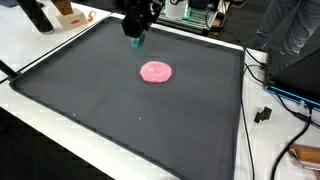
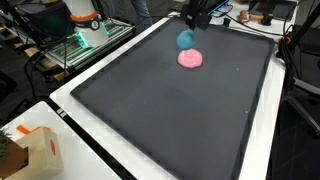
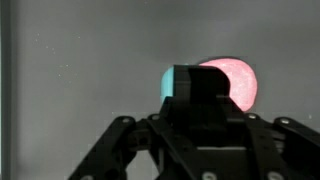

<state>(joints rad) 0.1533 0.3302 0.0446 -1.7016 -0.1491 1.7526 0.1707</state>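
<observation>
In an exterior view, the arm (image 1: 136,12) hangs over the far part of a dark mat (image 1: 90,110) on the white worktop (image 1: 40,125). Its jaws are closed on a teal object (image 1: 138,42), held well above the mat near 1 pink disc (image 1: 156,71).

In an exterior view, the teal object (image 2: 186,39) appears just beside the disc (image 2: 191,59).

In the wrist view, the teal object (image 3: 167,82) shows beside a black finger, with the disc (image 3: 240,82) beyond.

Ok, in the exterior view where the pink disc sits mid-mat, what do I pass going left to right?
Brown box → teal object at the gripper → pink disc → black plug on the white tabletop.
</observation>
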